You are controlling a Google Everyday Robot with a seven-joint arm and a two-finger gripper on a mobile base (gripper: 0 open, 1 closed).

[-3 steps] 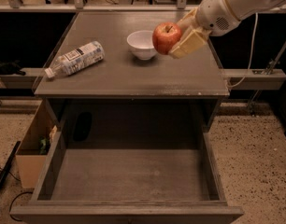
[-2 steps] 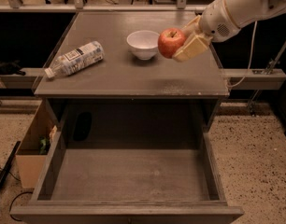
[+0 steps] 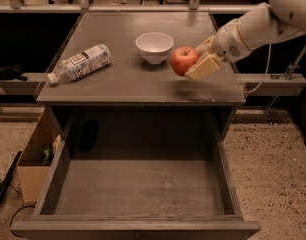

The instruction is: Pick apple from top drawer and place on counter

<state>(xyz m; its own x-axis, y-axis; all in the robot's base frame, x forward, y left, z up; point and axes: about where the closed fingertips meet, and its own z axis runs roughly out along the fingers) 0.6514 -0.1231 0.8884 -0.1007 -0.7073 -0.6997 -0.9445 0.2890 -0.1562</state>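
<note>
The red apple is held in my gripper, which reaches in from the right on a white arm. The fingers are shut on the apple and hold it just above the right part of the grey counter, beside the white bowl. A faint shadow lies on the counter below the apple. The top drawer stands pulled fully open below the counter, and its flat grey bottom holds a dark oval object at the back left.
A plastic bottle lies on its side on the counter's left part. A tan cardboard box stands on the floor left of the drawer. A metal rail runs behind the cabinet at the right.
The gripper with the apple has moved right and down over the counter, away from the bowl. The bowl, bottle and drawer have not moved.
</note>
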